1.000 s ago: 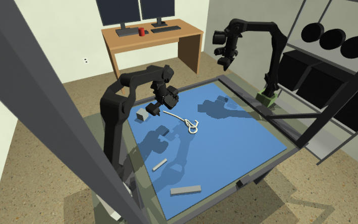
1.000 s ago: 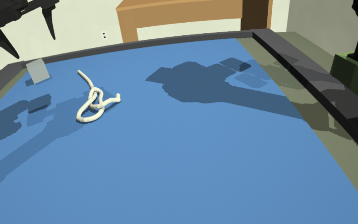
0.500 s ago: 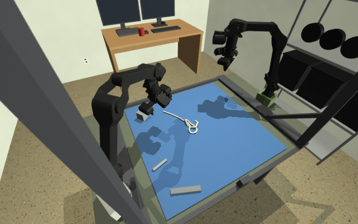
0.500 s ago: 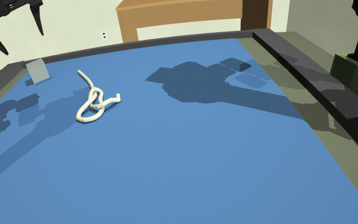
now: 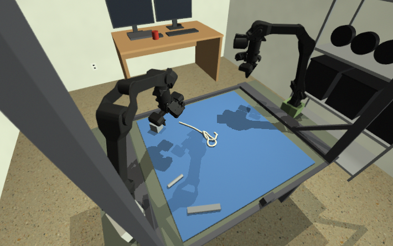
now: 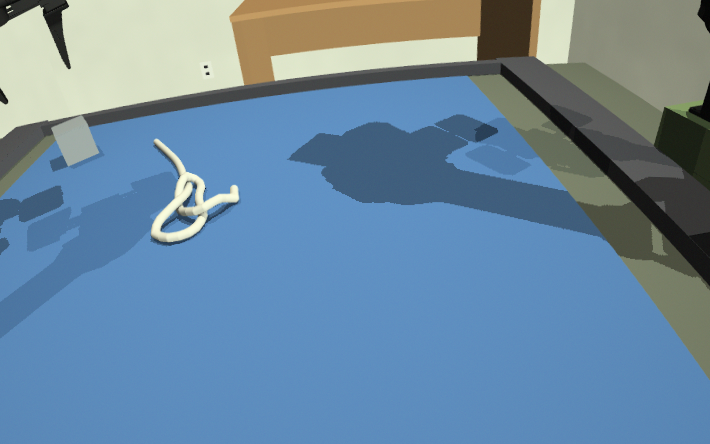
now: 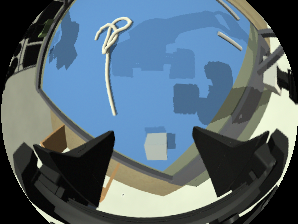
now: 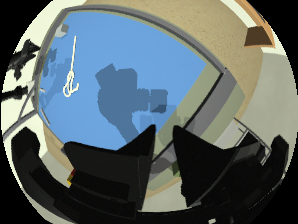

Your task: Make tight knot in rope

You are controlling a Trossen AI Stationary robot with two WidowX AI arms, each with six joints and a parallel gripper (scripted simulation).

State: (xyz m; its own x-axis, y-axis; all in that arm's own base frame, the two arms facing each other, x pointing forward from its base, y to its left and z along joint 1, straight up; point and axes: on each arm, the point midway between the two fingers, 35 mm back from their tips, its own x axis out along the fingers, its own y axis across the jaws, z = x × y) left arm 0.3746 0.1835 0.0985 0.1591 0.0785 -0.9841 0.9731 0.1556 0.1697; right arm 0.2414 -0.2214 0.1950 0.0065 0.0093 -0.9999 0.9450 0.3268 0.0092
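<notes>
The cream rope [image 5: 190, 126] [image 6: 170, 237] [image 7: 107, 75] [image 8: 74, 52] lies on the blue mat [image 5: 237, 164] [image 6: 374, 330]. A long tail runs to one side of a loose tangle of crossing loops with gaps between the strands. Its short other end is hooked. Which strand passes over which is hard to tell. My left gripper [image 6: 37, 84] [image 7: 154, 133] is wide open and empty, raised near the white block, apart from the rope. My right gripper [image 5: 247, 75] [image 8: 164, 129] is narrowly open and empty, high above the far side of the table, well away from the rope.
A white block [image 5: 156, 127] [image 6: 75, 140] [image 7: 156, 146] stands near the mat's corner, below my left gripper. A short white bar [image 5: 175, 180] and a longer grey-white bar [image 5: 203, 209] lie along the mat's left and front edges. A dark frame [image 6: 269, 88] borders the table.
</notes>
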